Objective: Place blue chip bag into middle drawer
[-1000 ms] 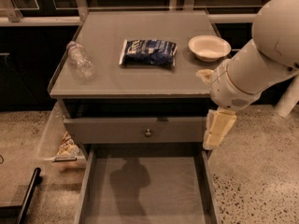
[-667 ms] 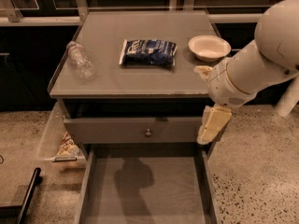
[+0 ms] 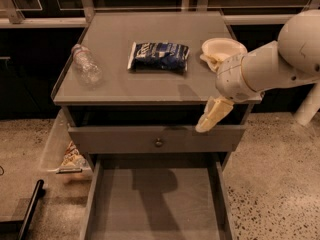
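Note:
The blue chip bag point(image 3: 160, 56) lies flat on the grey cabinet top point(image 3: 150, 89), near its middle. The middle drawer point(image 3: 155, 204) is pulled open at the bottom of the view and shows a plain grey floor with nothing on it. My gripper point(image 3: 212, 115) hangs at the cabinet's front right corner, over the front edge, right of and nearer than the bag, not touching it. It holds nothing.
A clear plastic bottle point(image 3: 86, 65) lies on the left of the top. A white bowl point(image 3: 223, 49) stands at the right, behind my arm. A closed drawer with a brass knob point(image 3: 159, 142) sits above the open one. A clear bin point(image 3: 62, 149) stands on the floor at the left.
My gripper and arm have moved left, from beside the cabinet's right edge to over its front right corner. The bag, bottle and bowl have not moved.

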### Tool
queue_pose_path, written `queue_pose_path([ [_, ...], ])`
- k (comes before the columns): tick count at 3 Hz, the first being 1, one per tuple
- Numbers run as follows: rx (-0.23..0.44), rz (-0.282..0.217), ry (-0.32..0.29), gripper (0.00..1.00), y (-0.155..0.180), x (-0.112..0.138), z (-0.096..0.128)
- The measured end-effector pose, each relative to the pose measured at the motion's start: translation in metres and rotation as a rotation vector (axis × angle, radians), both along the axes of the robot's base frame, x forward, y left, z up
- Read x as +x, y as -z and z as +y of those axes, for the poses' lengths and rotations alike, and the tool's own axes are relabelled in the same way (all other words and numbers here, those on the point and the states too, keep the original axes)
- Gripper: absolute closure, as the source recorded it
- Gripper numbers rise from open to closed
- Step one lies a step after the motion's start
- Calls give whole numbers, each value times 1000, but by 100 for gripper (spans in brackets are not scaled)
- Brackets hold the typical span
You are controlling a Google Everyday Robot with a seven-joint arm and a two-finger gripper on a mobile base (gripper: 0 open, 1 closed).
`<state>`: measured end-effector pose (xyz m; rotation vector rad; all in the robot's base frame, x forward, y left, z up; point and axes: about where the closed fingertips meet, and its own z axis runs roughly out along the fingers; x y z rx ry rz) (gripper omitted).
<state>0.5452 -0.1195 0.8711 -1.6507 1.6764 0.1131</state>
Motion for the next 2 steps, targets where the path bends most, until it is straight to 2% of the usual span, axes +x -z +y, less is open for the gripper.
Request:
queue_pose_path([
  [1, 117, -22, -38, 0, -4, 27, 6],
  [2, 226, -12, -99, 0, -30, 51, 14],
])
